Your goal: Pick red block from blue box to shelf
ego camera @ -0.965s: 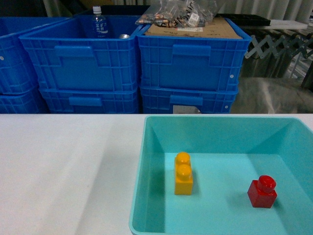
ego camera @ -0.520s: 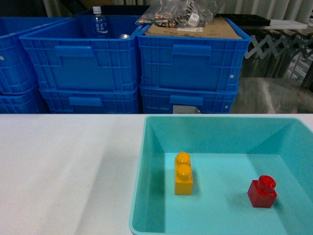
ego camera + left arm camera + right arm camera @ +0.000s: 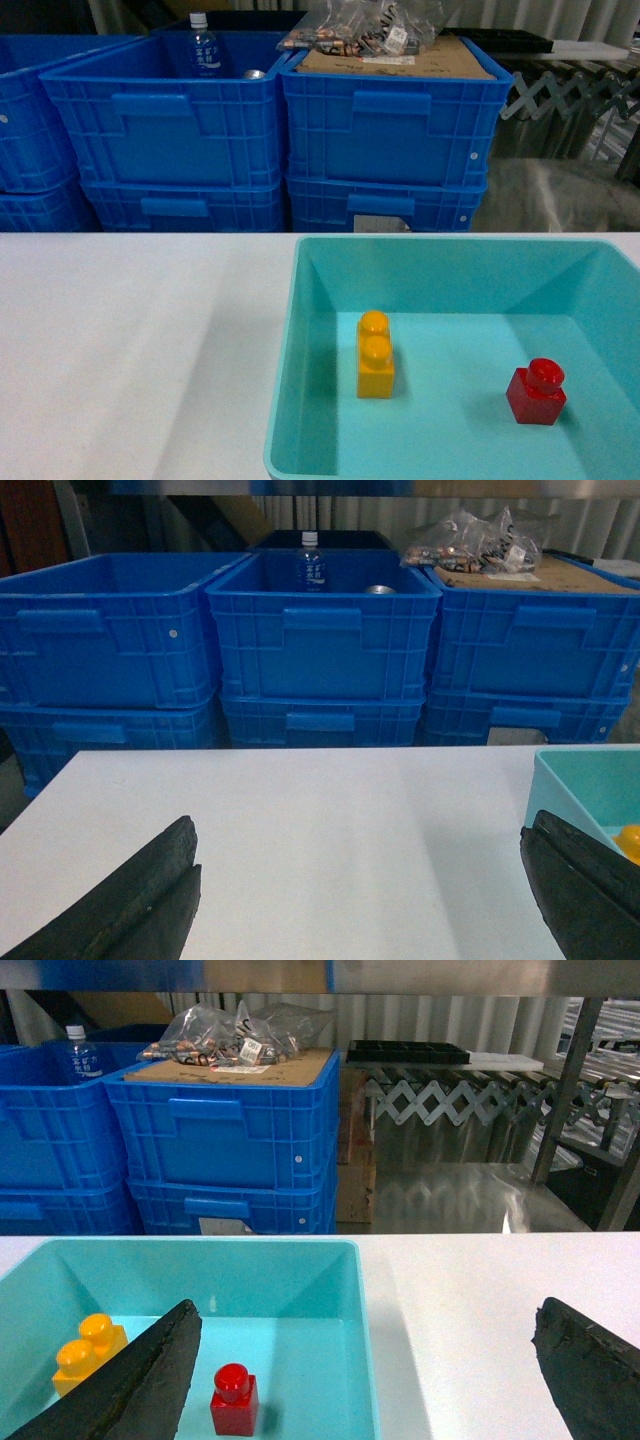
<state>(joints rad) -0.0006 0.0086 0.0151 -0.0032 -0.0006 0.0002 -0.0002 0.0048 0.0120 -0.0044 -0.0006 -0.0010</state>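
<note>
Red block (image 3: 536, 392): we find it upright on the blue box (image 3: 300, 300) floor, right of the orange brick (image 3: 375, 355), well apart; stud up; near-cubic, no clear long axis
Right claw (image 3: 365, 1385): jaws wide apart, empty, short of the block and to its right
Left claw (image 3: 365, 895): jaws apart, empty, over the white surface (image 3: 130, 340)
Risk: we judge the glossy faces could slip; a finger could hit the box wall
Shelf: not identifiable

Scene evenly lit from above, slightly dim. Soft shadow band cast across white desk (image 3: 130, 350). Slight softness seen throughout; dark hand fingers (image 3: 130, 905) blurred in wrist views.
</note>
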